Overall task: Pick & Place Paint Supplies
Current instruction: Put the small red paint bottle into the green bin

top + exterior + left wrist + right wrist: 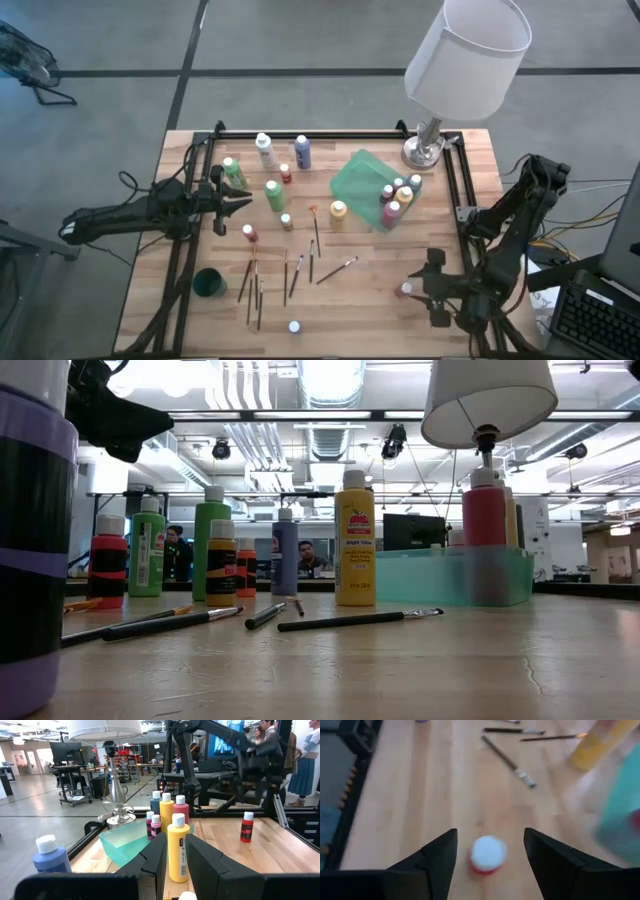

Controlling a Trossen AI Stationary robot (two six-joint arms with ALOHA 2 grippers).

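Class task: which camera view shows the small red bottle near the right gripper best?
The right wrist view: the red bottle stands upright with its white cap between the right gripper's open fingers. The left wrist view shows it far off, the high view as a speck. I cannot pick it out in the low view.

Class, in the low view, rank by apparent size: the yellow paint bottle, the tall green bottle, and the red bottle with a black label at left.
1 and 2. Yellow paint bottle and tall green bottle: similar height, and differing distance leaves it unsure.
3. Red bottle with a black label: plainly smallest.
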